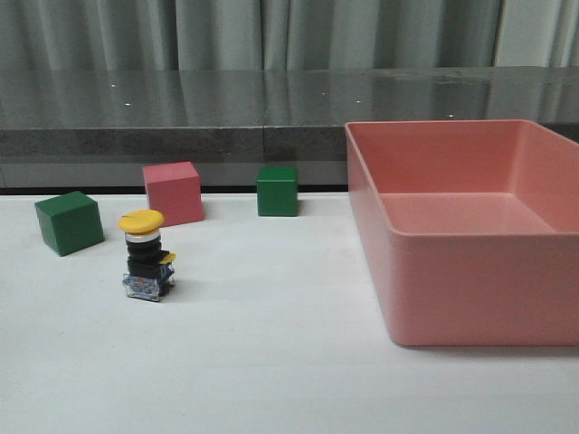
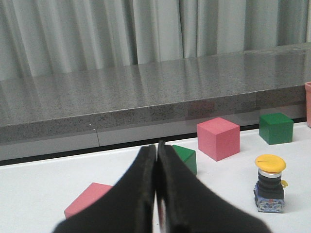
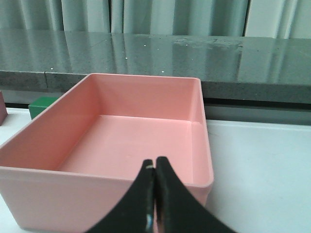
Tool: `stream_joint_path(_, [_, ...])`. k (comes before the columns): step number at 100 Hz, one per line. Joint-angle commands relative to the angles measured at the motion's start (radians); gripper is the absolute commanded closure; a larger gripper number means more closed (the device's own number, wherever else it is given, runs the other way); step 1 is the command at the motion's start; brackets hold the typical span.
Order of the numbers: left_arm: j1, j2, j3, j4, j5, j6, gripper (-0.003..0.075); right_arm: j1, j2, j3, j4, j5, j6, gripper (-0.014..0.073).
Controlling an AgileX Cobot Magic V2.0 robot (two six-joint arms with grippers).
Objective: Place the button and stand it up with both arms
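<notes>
The button (image 1: pixel 145 256) stands upright on the white table at the left, yellow cap up, blue-and-clear base down. It also shows in the left wrist view (image 2: pixel 269 183). Neither gripper shows in the front view. My left gripper (image 2: pixel 156 147) is shut and empty, well short of the button and off to one side of it. My right gripper (image 3: pixel 155 162) is shut and empty, in front of the near wall of the pink bin (image 3: pixel 97 179).
A green cube (image 1: pixel 69 221), a pink cube (image 1: pixel 173 192) and a second green cube (image 1: pixel 277 190) stand behind the button. A second pink cube (image 2: pixel 87 200) lies near my left gripper. The large pink bin (image 1: pixel 470 289) fills the right of the table.
</notes>
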Motion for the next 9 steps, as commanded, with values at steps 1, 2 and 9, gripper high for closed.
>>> stream_joint_path(1, [0.001, -0.03, 0.046, -0.002, -0.076, -0.009, 0.0739, 0.002, -0.022, -0.016, -0.007, -0.084, 0.002, 0.0655])
stream_joint_path(2, [0.001, -0.03, 0.046, -0.002, -0.076, -0.009, 0.0739, 0.002, -0.022, -0.016, -0.007, -0.084, 0.002, 0.0655])
stream_joint_path(9, [0.001, -0.03, 0.046, -0.002, -0.076, -0.009, 0.0739, 0.002, -0.022, -0.016, -0.007, -0.084, 0.002, 0.0655])
